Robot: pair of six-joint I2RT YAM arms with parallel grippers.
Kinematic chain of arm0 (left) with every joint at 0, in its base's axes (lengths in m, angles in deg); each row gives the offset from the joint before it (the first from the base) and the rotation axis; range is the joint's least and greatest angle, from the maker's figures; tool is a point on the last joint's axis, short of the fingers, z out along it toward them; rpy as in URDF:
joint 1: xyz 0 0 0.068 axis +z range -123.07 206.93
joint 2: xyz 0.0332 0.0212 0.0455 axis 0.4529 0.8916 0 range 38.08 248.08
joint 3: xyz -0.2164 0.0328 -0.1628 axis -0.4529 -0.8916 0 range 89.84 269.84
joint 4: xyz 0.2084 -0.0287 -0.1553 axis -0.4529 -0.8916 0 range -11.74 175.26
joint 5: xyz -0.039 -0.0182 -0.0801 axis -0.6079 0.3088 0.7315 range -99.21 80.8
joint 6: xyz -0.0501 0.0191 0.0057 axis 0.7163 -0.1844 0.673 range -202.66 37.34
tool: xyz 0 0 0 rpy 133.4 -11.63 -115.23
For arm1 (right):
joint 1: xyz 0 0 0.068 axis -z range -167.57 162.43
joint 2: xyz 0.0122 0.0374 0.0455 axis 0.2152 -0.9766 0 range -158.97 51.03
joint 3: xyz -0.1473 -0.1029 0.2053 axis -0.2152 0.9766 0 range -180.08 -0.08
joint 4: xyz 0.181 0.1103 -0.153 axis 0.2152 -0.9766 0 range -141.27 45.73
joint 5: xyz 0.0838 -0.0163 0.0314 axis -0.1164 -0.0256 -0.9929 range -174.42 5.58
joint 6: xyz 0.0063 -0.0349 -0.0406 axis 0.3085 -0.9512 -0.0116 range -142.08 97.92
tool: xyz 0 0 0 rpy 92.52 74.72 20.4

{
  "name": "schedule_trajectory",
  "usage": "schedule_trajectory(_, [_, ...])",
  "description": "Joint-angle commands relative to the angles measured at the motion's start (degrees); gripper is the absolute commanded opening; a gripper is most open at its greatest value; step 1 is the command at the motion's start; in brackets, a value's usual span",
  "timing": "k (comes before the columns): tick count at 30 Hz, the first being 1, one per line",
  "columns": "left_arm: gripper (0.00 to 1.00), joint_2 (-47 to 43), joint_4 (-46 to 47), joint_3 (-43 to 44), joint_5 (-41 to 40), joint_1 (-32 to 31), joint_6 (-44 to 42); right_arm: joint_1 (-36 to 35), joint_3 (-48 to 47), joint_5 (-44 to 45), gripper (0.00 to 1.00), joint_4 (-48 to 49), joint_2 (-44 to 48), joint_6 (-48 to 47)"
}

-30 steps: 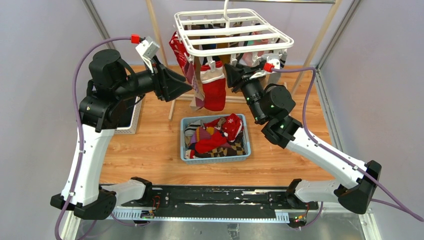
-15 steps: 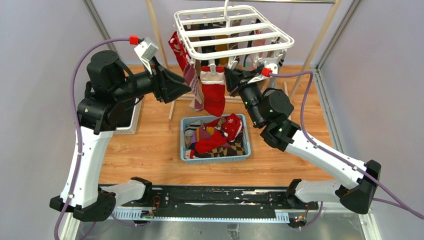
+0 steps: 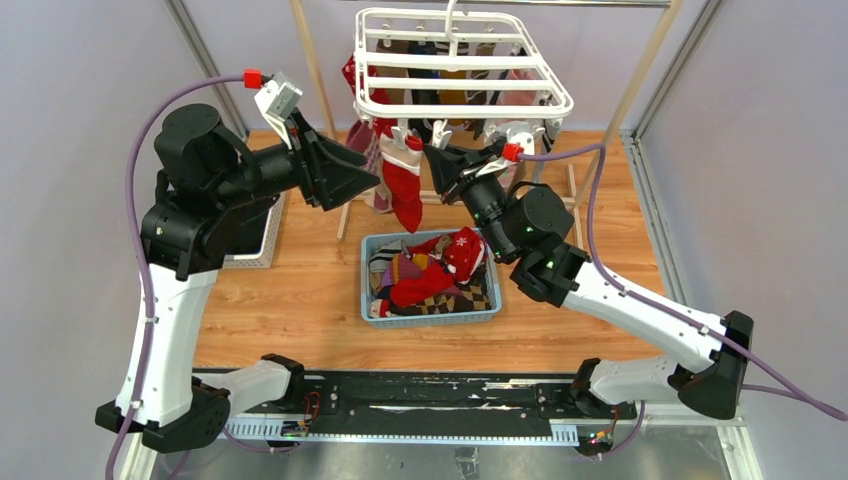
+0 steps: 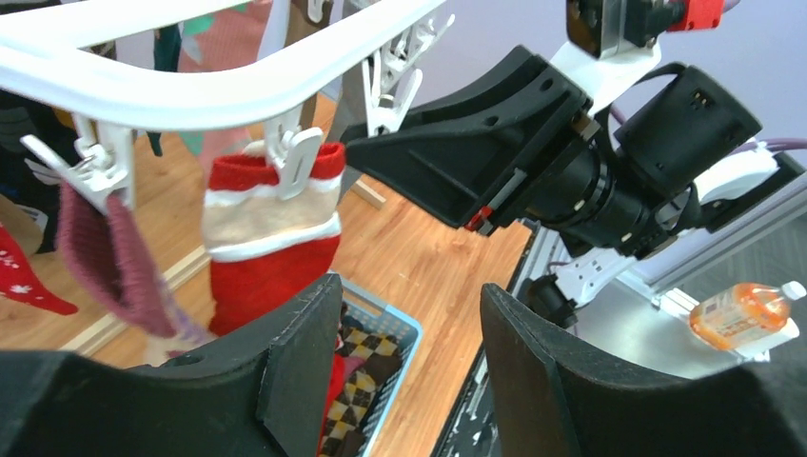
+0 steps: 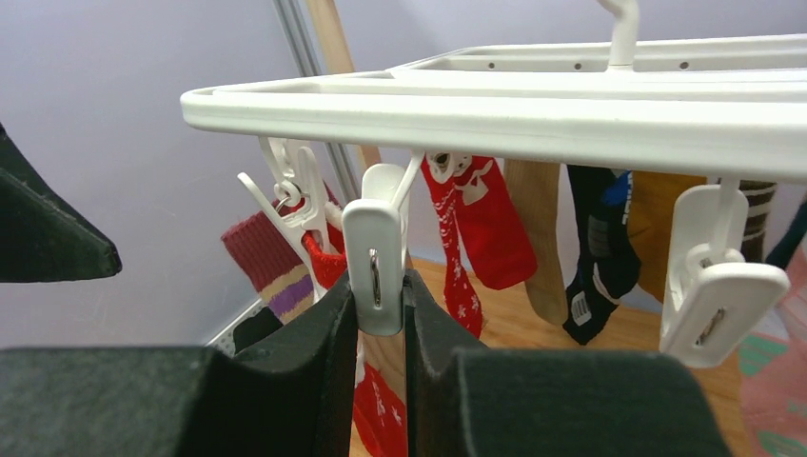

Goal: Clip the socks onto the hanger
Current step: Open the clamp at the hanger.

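The right tool [image 5: 381, 286] is clenched on a white clip [image 5: 377, 249], one black finger pressed flat against each side of it, right under the near rim of the hanger [image 5: 571, 112]. The rack hangs level, with clips dangling all along that rim.

Over in the left wrist view, the red sock [image 4: 271, 276] hangs by its red and white cuff from a clip on the rim, toe pointing down. The tip of the right tool sits right against the corner of that cuff. Just beside it, a maroon sock [image 4: 100, 248] hangs from the next clip along.

The left tool [image 4: 409, 286] is released: jaws spread wide, nothing between them. It sits just to the left of the red sock, and I can't tell whether its left finger brushes the fabric.

Further back under the rack, more hung socks [image 5: 481, 224] are in a row: red with white marks, tan, dark blue.

From the top camera, both arms reach in toward the near side of the rack, left from the left and right from the right. Below them, a blue basket [image 3: 435, 315] rests on the wooden table [image 3: 300, 300], heaped with loose socks [image 3: 440, 270], red and checked.
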Motion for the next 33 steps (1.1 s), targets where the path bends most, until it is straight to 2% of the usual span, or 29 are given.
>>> schedule_trajectory(1, [0.61, -0.3, 3.5, 0.7, 1.2, -0.2, 6.5, -3.1, -3.1, 0.4, 0.00, 0.3, -1.6, -1.7])
schedule_trajectory(7, [0.64, 5.1, 5.0, 5.1, 1.2, -0.9, 9.6, -4.6, -5.5, -0.3, 0.00, -0.1, -3.9, -1.6])
schedule_trajectory(15, [0.63, 9.7, 5.0, 10.8, -1.5, -5.5, 8.9, -4.9, -7.0, -2.5, 0.00, -1.7, -4.9, -0.1])
schedule_trajectory(20, [0.61, 12.7, 5.0, 11.9, -2.2, -6.7, 8.6, -4.9, -7.9, -3.9, 0.00, -2.9, -5.7, 0.8])
schedule_trajectory(33, [0.59, 16.0, 5.0, 11.8, -10.3, -8.3, 4.1, -4.9, -7.2, -5.4, 0.00, -3.8, -4.8, 0.9])
